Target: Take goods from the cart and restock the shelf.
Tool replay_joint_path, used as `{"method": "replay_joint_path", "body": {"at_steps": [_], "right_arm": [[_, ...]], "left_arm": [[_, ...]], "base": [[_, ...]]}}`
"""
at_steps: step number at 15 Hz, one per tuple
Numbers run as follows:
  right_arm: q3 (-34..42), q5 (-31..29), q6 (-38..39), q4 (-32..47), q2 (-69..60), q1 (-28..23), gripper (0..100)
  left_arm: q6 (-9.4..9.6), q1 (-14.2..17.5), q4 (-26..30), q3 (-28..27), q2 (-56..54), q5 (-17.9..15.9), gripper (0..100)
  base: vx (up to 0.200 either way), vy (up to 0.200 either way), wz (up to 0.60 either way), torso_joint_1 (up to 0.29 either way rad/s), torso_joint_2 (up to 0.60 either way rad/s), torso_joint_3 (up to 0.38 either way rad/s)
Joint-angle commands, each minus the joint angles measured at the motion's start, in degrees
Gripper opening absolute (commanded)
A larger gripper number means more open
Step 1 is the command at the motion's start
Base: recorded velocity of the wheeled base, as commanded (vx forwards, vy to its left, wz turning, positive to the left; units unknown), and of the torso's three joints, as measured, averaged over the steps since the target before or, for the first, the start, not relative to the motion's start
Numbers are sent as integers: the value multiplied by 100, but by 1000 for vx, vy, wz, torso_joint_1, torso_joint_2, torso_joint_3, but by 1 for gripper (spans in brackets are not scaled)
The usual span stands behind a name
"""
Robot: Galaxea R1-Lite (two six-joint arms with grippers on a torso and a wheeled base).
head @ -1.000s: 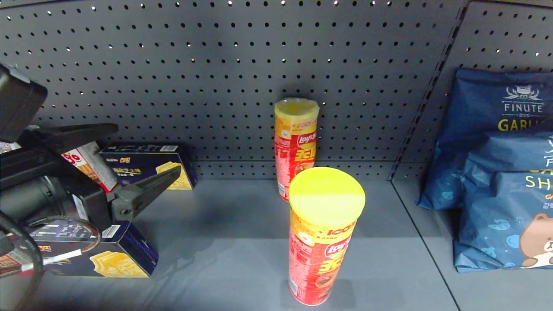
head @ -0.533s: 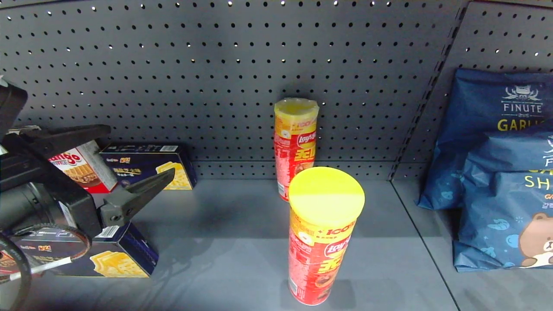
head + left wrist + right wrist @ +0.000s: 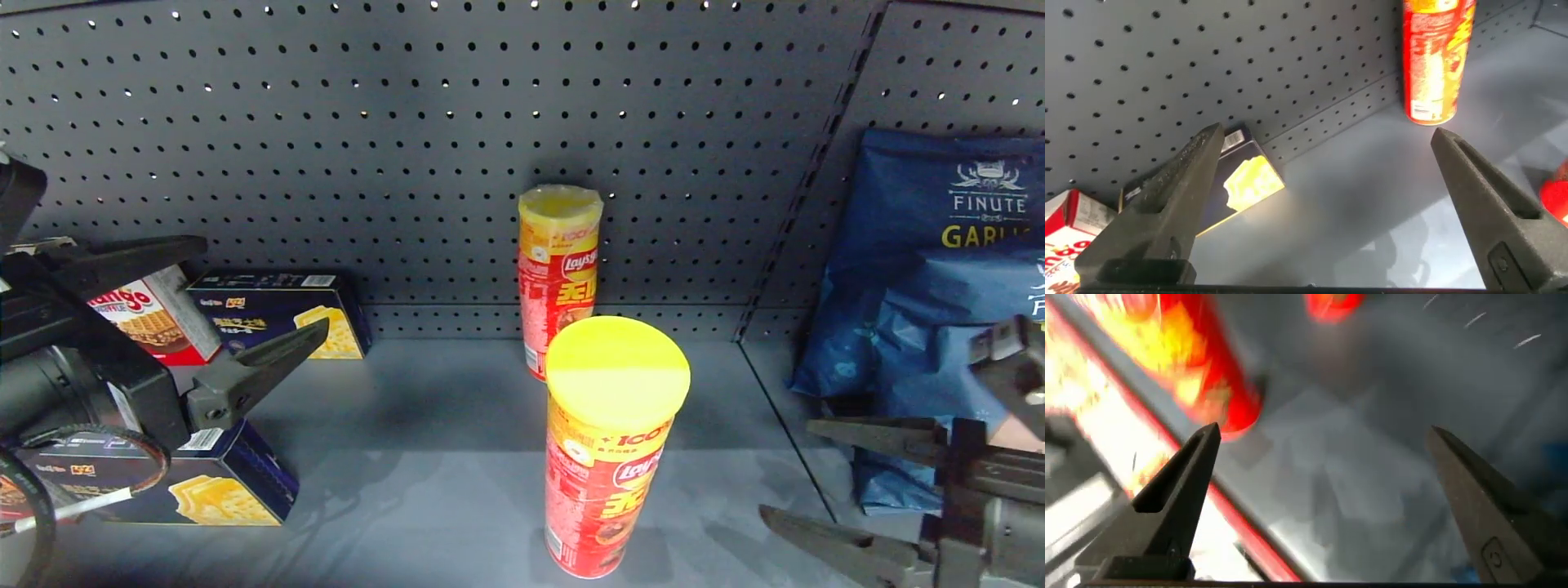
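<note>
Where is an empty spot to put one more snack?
The widest bare patch of shelf floor lies between the blue cracker boxes and the two chip cans. A narrower strip runs between the cans and the blue bags, but the open right gripper hangs there. The left corner is crowded with boxes and the left gripper.

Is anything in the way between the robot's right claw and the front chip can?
Nothing visible. The open right gripper sits beside the front chip can, with just bare shelf between them. The blue bags lie on the gripper's far side.
</note>
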Motion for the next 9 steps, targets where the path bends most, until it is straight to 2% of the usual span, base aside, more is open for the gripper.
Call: {"method": "replay_joint_path", "body": {"at_steps": [1, 6, 9], "right_arm": [[-16, -183, 53, -13, 653, 280, 100], [-183, -306, 71, -21, 1101, 245, 100], [-789, -464, 71, -21, 1629, 139, 100]], "left_arm": [[-1, 1, -2, 0, 19, -3, 100], [-1, -8, -2, 18, 10, -11, 100], [-9, -8, -10, 159, -25, -11, 100]], "base": [[0, 0, 0, 0, 0, 0], [0, 0, 0, 0, 0, 0], [0, 0, 0, 0, 0, 0]]}}
